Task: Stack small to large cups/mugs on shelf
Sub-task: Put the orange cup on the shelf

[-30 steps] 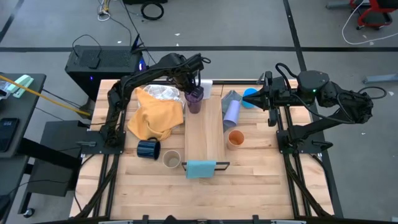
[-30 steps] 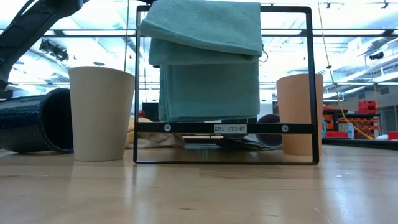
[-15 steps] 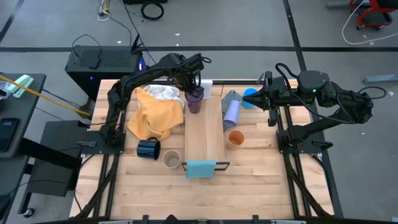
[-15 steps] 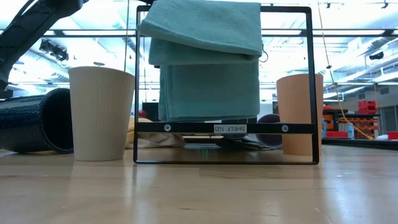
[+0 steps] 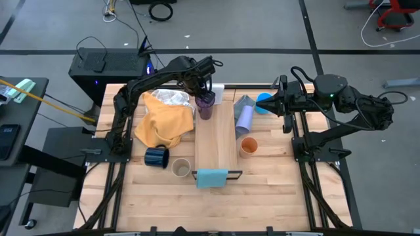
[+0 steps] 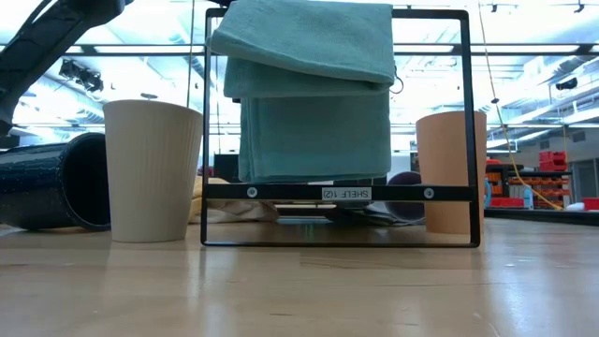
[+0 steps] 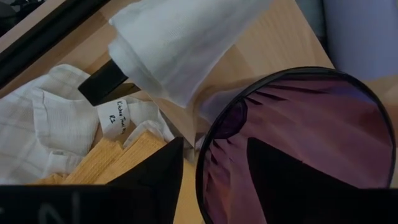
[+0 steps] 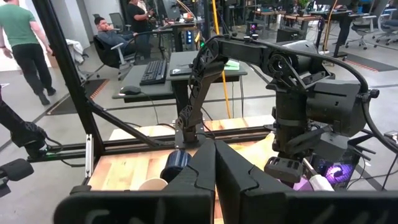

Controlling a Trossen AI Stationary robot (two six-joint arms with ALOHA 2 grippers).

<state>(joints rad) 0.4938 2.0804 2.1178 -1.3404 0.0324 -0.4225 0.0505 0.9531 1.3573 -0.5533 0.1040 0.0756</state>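
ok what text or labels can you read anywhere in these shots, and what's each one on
"SHELF 1/2", seen upside down: small white label on the black rack's crossbar, low view; the last characters are hard to read.
Fabric tag on the white cloth, left wrist view: a line of print, too blurred to read.
Nothing else readable, including on the purple cup or the screens in the right wrist view.

**Purple tumbler's rim between the left gripper's fingers**

The dark purple tumbler (image 7: 292, 143) stands upright on the pale wooden shelf (image 7: 273, 46), its open mouth facing the camera. The left gripper (image 7: 214, 180) straddles its rim, one dark finger inside the cup, the other outside, with space around the wall. A white cloth (image 7: 180, 40) hangs beside it. Next to that lie a yellow cloth (image 7: 106, 162) and a white checked fabric (image 7: 50, 124) bearing a label.
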